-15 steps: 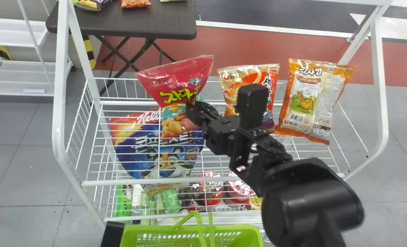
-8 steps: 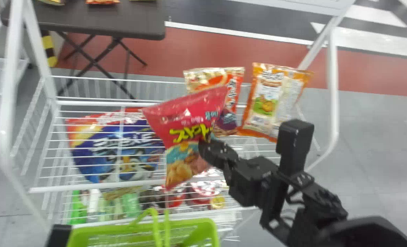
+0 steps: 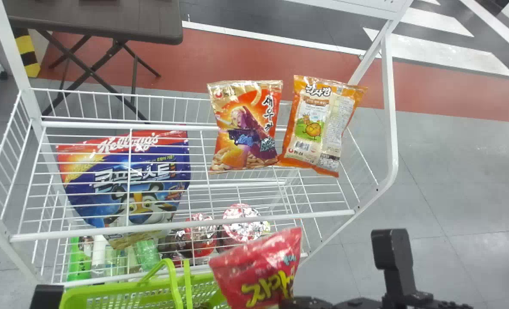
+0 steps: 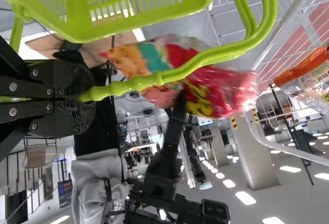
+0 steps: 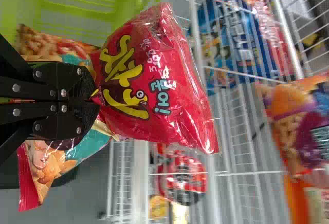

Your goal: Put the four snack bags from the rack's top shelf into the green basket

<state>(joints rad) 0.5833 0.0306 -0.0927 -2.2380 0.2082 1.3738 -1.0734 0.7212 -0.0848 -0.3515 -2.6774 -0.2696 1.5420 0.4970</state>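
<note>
At the bottom of the head view my right gripper (image 3: 285,303) holds the red snack bag (image 3: 259,270) just right of the green basket (image 3: 121,296). In the right wrist view the gripper (image 5: 93,96) is shut on the middle of that red bag (image 5: 149,80). The left gripper's arm side shows by the basket (image 3: 47,296); in the left wrist view my left gripper (image 4: 85,96) is shut on the basket's handle (image 4: 139,84). On the rack's top shelf stand an orange-and-gold bag (image 3: 246,128) and, beside it, an orange-edged bag (image 3: 321,124).
A blue cereal bag (image 3: 130,184) lies below the top shelf's wires at the left. Cups and bottles stand lower down. The rack's white front rail (image 3: 186,225) and right post (image 3: 389,111) bound the shelf. A dark table (image 3: 95,17) stands behind.
The red bag has come down from over the shelf toward the robot, in my right gripper. The head view has turned to the right, shifting rack and basket leftward.
</note>
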